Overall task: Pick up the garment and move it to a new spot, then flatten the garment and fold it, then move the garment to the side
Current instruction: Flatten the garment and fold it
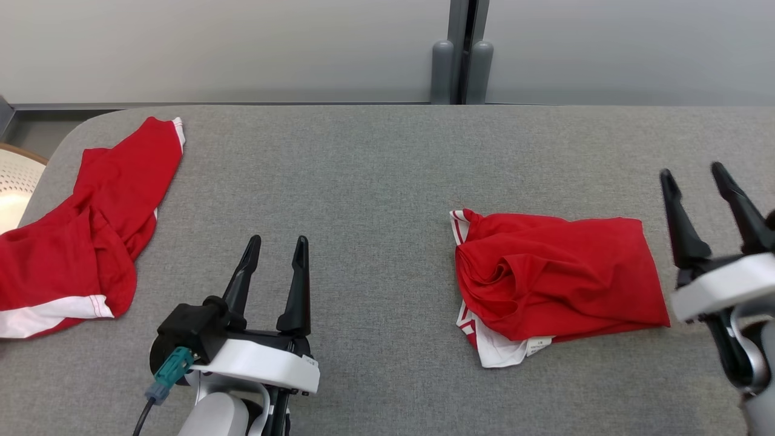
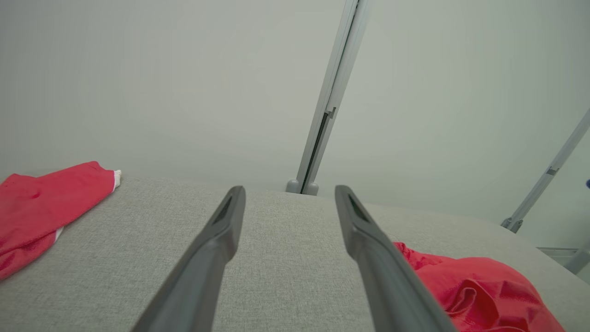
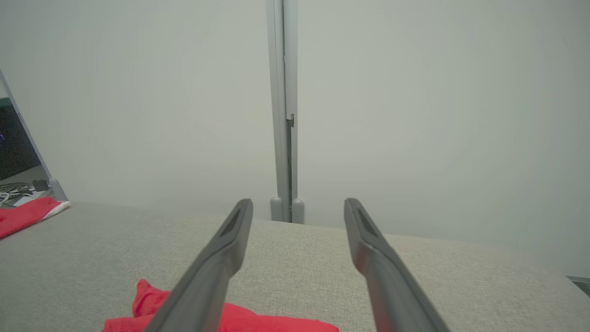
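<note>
Garment [image 1: 85, 224] lies crumpled at the left end of the desk [image 1: 375, 181]. Left end effector [image 1: 277, 240] stands wide and empty nearby. Folded garment [image 1: 563, 275] rests right of centre. The right end effector [image 1: 692, 169] is wide, just beside it. Recommended: lift clear without snagging the fold.

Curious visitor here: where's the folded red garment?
In the head view, the folded garment lies right of centre on the grey table, beside the open right gripper.
</note>
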Available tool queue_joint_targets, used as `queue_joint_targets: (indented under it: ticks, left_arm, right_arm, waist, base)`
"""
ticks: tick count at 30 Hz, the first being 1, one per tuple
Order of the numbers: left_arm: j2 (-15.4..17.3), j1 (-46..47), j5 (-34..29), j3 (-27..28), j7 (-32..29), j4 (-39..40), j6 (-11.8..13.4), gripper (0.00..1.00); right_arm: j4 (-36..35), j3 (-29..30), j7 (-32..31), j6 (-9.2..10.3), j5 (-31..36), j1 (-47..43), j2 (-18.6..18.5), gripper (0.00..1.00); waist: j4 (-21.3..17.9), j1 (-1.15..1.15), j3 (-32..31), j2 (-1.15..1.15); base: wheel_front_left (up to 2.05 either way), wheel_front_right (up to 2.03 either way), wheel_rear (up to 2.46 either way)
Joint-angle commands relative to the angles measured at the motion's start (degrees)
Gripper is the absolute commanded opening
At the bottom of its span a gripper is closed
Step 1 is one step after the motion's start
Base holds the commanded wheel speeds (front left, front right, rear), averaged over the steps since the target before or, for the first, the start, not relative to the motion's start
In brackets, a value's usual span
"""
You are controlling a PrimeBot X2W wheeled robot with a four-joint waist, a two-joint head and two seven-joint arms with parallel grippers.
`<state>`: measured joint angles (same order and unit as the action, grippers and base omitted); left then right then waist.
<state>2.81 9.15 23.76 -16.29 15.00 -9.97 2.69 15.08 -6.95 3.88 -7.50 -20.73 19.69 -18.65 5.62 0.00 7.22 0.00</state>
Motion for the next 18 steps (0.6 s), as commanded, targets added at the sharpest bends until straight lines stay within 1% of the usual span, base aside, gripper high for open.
queue_joint_targets:
  ticks: [1,4,5,7,9,11,14,18]
  left_arm:
    - [0.2,0.1,-0.4,0.2,0.2,0.3,-0.2,1.00]
    - [0.2,-0.2,-0.6,0.5,0.2,1.1,-0.5,1.00]
    - [0.2,-0.4,-0.7,0.7,0.2,1.6,-0.6,1.00]
    - [0.2,-0.5,-0.7,0.9,0.2,1.8,-0.6,1.00]
    - [0.2,-0.9,-0.9,0.9,0.2,2.1,-0.7,1.00]
    - [0.2,-1.1,-1.0,0.9,0.2,2.2,-0.8,1.00]
    - [0.2,-1.3,-1.1,0.9,0.2,2.4,-1.0,1.00]
    - [0.2,-1.4,-1.2,0.8,0.2,2.6,-1.0,1.00]
  right_arm:
    - [-0.3,0.4,0.8,0.02,0.7,-1.0,-0.8,1.00]
    - [-0.5,2.0,3.6,0.01,2.3,-3.8,-1.5,1.00]
    - [-0.5,2.8,6.2,0.02,4.4,-5.5,-2.4,1.00]
    - [-0.2,3.1,7.3,0.02,5.5,-6.3,-2.6,1.00]
    - [0.6,4.5,9.5,0.01,6.1,-8.6,-1.3,1.00]
    - [1.2,5.5,10.5,0.03,6.5,-9.7,-0.7,1.00]
    - [1.8,6.0,11.0,0.03,7.1,-10.8,0.4,1.00]
    - [2.1,6.2,11.3,0.03,7.3,-10.9,1.0,1.00]
  waist:
    - [-0.1,0.00,0.0,0.00]
    - [-0.4,0.00,0.0,0.00]
    - [-0.7,0.00,0.1,0.00]
    - [-0.8,0.00,0.1,0.00]
    - [-0.9,0.00,0.1,0.00]
    - [-1.0,0.00,0.1,0.00]
    - [-1.0,0.00,0.2,0.00]
    - [-0.9,0.00,0.3,0.00]
  base:
    - [0.00,0.00,0.00]
    - [0.00,0.00,0.00]
    - [0.00,0.00,0.00]
    - [0.00,0.00,0.00]
    - [0.00,0.00,0.00]
    - [0.00,0.00,0.00]
    - [0.00,0.00,0.00]
    - [0.00,0.00,0.00]
